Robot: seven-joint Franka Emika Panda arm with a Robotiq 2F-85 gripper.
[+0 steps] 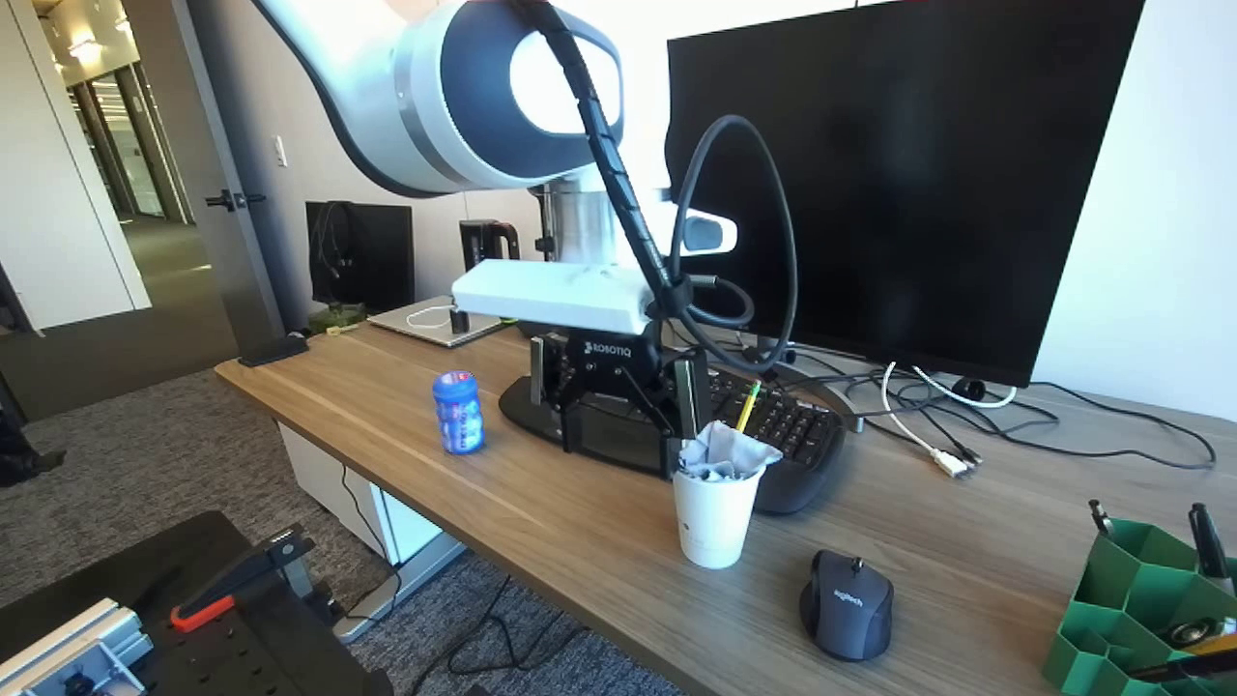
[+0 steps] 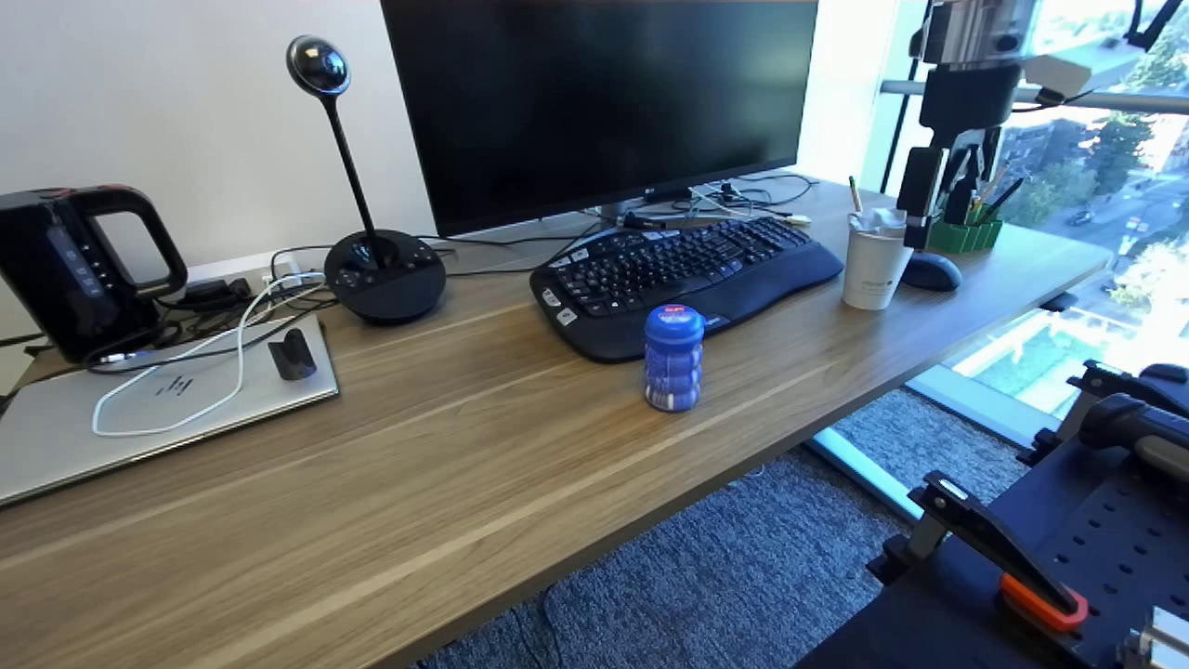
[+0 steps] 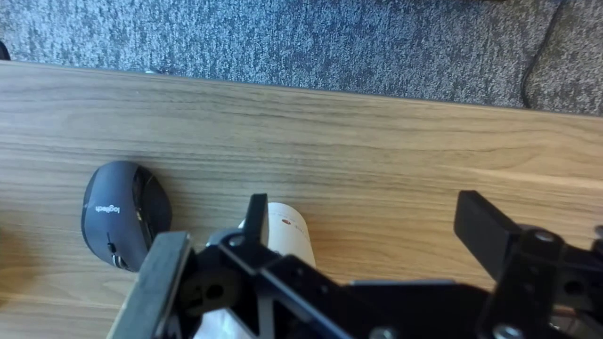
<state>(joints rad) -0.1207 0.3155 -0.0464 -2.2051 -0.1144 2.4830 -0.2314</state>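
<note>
My gripper [image 1: 620, 450] is open and empty above the desk, in front of the keyboard [image 1: 788, 425]. In the wrist view its fingers [image 3: 362, 212] stand wide apart with bare wood between them. A white paper cup [image 1: 715, 522] stands upright beside one finger; that finger partly covers it in the wrist view [image 3: 289, 233]. I cannot tell if they touch. The cup holds crumpled grey wrapping [image 1: 727, 452] and a yellow-green pencil [image 1: 747, 406]. A blue bottle [image 1: 458, 414] stands upright near the desk's front edge; it also shows in an exterior view [image 2: 673, 358].
A dark Logitech mouse [image 1: 848, 604] lies near the cup, also in the wrist view [image 3: 120, 214]. A green pen holder [image 1: 1111, 590] stands beyond it. A large monitor [image 2: 613, 102] stands behind the keyboard. A webcam stand [image 2: 385, 279], a kettle [image 2: 70, 269] and a closed laptop [image 2: 200, 381] stand farther along.
</note>
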